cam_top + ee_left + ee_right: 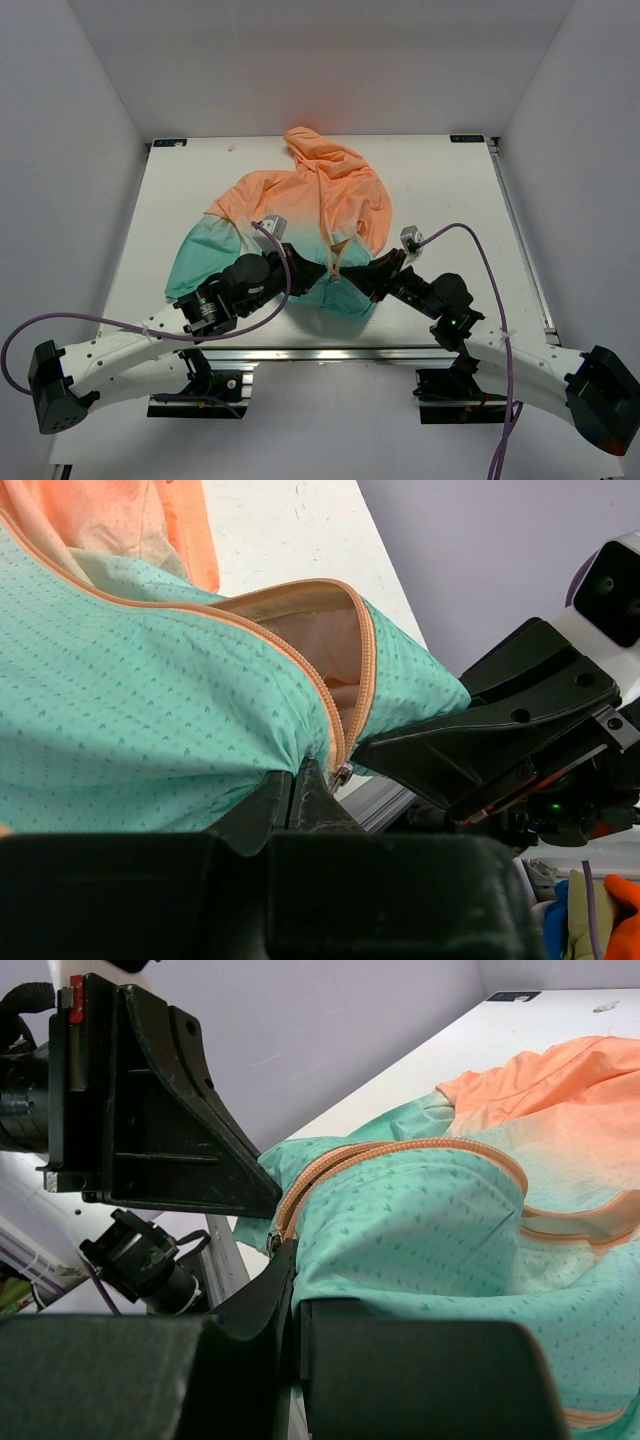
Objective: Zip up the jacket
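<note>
The jacket lies on the white table, with the peach hood far and the teal hem near and held up. Its orange zipper gapes open above the hem. My left gripper is shut on the teal hem just left of the zipper's foot. In the left wrist view the fingertips pinch the cloth beside the small metal slider. My right gripper is shut on the hem right of the zipper. In the right wrist view its tips hold teal cloth next to the slider. The two grippers almost touch.
The hem hangs near the table's front edge, where an aluminium rail runs. White walls close in the table at the left, right and back. Purple cables loop over both arms.
</note>
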